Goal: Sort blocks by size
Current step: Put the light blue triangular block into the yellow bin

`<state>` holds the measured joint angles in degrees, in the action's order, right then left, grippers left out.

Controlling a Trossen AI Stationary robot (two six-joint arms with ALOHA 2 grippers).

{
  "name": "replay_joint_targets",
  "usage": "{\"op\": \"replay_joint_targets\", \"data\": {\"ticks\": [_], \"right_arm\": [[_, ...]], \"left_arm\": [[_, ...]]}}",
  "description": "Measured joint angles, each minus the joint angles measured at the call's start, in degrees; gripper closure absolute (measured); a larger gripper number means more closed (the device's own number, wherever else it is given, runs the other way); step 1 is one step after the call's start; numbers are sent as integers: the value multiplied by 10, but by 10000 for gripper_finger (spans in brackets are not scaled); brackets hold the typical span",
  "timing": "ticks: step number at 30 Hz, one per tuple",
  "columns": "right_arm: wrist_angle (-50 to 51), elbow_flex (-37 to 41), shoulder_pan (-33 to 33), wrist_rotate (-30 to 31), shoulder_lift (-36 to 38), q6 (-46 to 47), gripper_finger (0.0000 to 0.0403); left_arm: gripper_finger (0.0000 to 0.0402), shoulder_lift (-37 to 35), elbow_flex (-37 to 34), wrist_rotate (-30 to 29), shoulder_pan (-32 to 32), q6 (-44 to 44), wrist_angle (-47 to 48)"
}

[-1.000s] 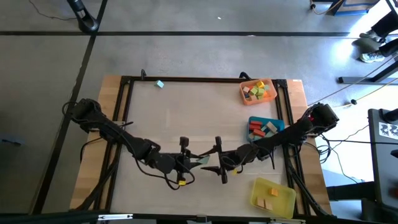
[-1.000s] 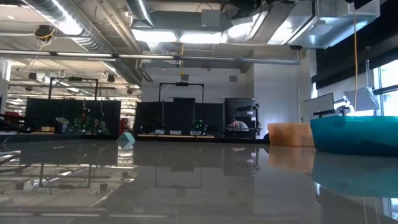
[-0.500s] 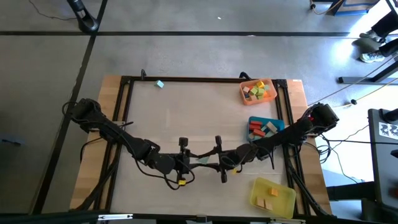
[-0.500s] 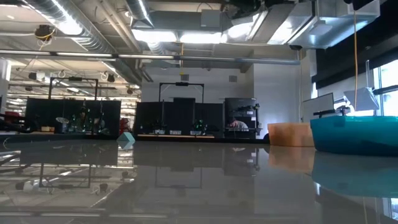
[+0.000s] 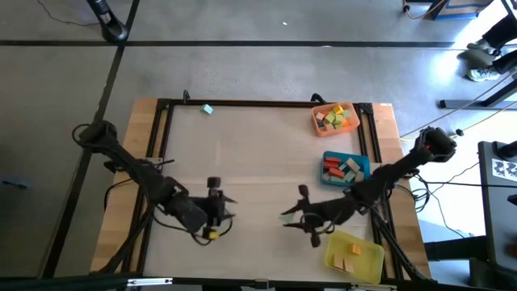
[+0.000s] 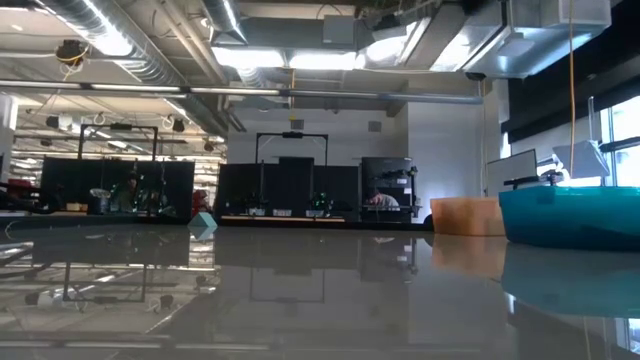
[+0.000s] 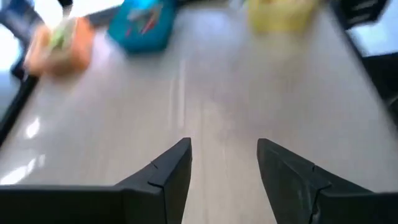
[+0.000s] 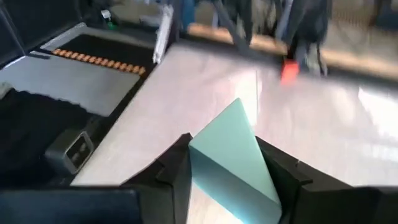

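Overhead, the right gripper (image 5: pixel 289 217) at lower centre clamps a pale teal wooden block (image 5: pixel 287 216), with the yellow plastic tray (image 5: pixel 353 255) just lower-right, nearest this arm. From the right wrist, the block (image 8: pixel 235 163) sits wedged between both fingers; the left gripper (image 7: pixel 222 163), parted, holds nothing.

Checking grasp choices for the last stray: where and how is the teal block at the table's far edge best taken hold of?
Probably from straight above, fingers closing on two opposite flat sides. The teal block sits alone on the table, but its far side is up against the black frame rail; it appears turned, so rotate the wrist to match.
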<state>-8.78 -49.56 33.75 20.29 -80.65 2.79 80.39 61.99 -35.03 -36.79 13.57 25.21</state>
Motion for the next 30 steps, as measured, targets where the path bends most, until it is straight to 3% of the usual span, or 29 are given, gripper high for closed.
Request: {"op": "replay_joint_targets", "data": {"ticks": [7, 11, 20, 24, 30], "right_arm": [[198, 0, 93, -24, 46, 315, 262], [277, 0, 146, -76, 46, 515, 262], [461, 0, 256, -131, 46, 931, 261], [497, 10, 268, -128, 42, 1016, 261], [489, 21, 266, -139, 42, 1042, 246]], "left_arm": [[230, -3, -3, 3, -27, 143, 123], [230, -1, -16, 1, -26, 175, 134], [230, -1, -19, 2, -25, 178, 131], [230, -1, -19, 2, -25, 178, 131], [230, -1, -19, 2, -20, 177, 132]]}}
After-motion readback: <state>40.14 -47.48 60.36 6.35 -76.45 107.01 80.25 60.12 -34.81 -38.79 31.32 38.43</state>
